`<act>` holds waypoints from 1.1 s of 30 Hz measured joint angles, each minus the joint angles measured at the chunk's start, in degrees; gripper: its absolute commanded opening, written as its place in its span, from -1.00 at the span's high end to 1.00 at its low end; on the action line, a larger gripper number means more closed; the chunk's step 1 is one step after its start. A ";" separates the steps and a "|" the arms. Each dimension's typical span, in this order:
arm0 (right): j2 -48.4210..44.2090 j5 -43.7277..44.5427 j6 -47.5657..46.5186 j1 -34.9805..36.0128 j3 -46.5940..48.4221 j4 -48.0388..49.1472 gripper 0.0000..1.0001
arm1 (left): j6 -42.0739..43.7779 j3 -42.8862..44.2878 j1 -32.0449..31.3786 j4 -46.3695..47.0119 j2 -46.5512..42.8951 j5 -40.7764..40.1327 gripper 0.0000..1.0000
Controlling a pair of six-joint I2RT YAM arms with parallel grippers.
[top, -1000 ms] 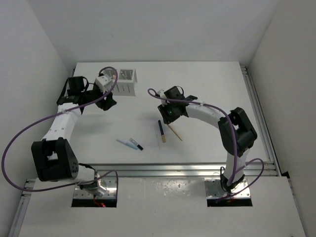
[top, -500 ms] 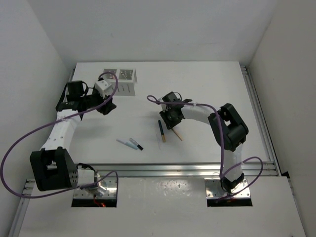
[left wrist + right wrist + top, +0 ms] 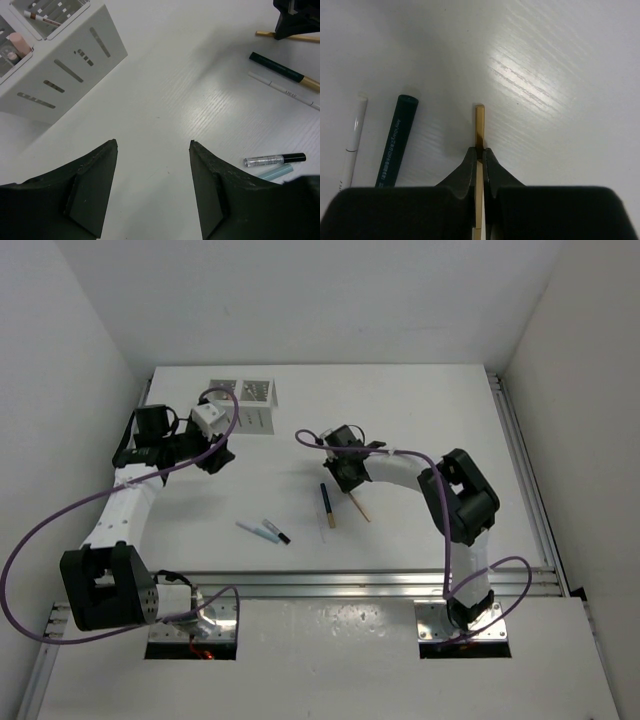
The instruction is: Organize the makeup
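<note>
While the right gripper [image 3: 479, 152] is pinched on the tan stick [image 3: 479, 125], a little back from its far tip, the stick appears to lie flat on the table [image 3: 420, 410]; whether it is clear of the surface cannot be told. Judged step: carry this stick to the white slotted box [image 3: 243, 405]. The hold is narrow and off the stick's middle, so a slow, straight lift would likely keep it from pivoting between the pads. The dark stick with gold end [image 3: 397, 140] and the thin white stick [image 3: 354, 135] lie just beside it on the side toward the box. They are best cleared by rising before any sideways travel. The stick would probably need tipping upright to drop into a compartment.

The left gripper [image 3: 152, 185], jaws spread and holding nothing, hovers near the box on its near side. It is close to the likely path and may need to give way. Inside the box, a pink stick [image 3: 19, 42] and a brown-tipped one [image 3: 42, 17] sit in what look like separate compartments. A clear tube with black cap [image 3: 274, 159] and a pale blue stick [image 3: 275, 172] lie well apart from the box, toward the arms' bases. The box sits close to the table's far edge; open tabletop extends to its right.
</note>
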 measured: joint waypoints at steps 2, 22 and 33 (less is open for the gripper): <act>0.00 0.17 -0.52 -0.24 -0.26 0.72 1.00 | -0.02 0.00 0.00 0.00 -0.11 -0.15 -0.30; 4.42 0.52 2.60 -2.93 10.29 62.69 1.00 | -0.24 0.00 0.00 -0.07 -0.15 -3.23 -0.30; 32.76 2.23 7.30 1.22 60.72 63.32 1.00 | 0.24 -0.44 0.00 -0.24 0.13 -7.45 -0.30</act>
